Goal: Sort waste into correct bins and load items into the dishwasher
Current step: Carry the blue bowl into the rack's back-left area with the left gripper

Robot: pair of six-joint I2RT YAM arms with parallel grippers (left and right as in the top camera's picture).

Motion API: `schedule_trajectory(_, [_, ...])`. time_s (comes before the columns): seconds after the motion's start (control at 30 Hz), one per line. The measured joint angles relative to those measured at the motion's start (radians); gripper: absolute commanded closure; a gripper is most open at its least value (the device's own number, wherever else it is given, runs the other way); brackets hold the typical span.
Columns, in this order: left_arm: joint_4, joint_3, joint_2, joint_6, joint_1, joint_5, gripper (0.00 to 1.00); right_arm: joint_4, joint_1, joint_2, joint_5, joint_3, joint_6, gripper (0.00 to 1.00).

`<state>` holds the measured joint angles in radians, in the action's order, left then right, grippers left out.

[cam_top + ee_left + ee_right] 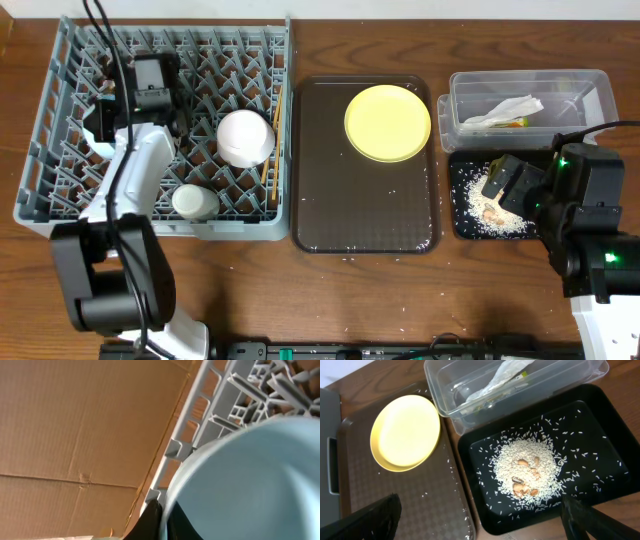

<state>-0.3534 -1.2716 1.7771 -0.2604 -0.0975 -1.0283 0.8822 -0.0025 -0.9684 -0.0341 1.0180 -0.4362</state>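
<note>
Black left gripper (167,522) jaws are pressing together on the rim of the light blue bowl (250,485), apparently one finger each side of the rim. The bowl is hanging tilted on edge, not flat, likely so it slots between pegs. It is sitting low against the wall of the grey dish rack (215,415), at the upper left of the overhead frame, hidden there under the arm

Right gripper (480,525) jaws are standing spread wide, holding nothing, hovering over the black tray (600,425). Rice scraps (525,472) are lying heaped in its middle. The clear tub (445,390) touching the tray's upper edge is holding the napkin (500,380) and wrapper (522,375), so the waste is looking sorted

Yellow plate (387,122) is lying at the top of the brown tray (365,220), centre of the overhead frame, not yet loaded. White bowl (245,137), white cup (195,202) and chopsticks (270,150) are sitting in the rack's right half
</note>
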Motion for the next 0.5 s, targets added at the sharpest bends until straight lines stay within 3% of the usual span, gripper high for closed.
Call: schedule_trajectory(0.5, [0.152, 0.006, 0.013, -0.082, 0.017, -0.132, 0.93, 0.000, 0.000, 0.000, 0.000, 0.000, 0.000, 0.01])
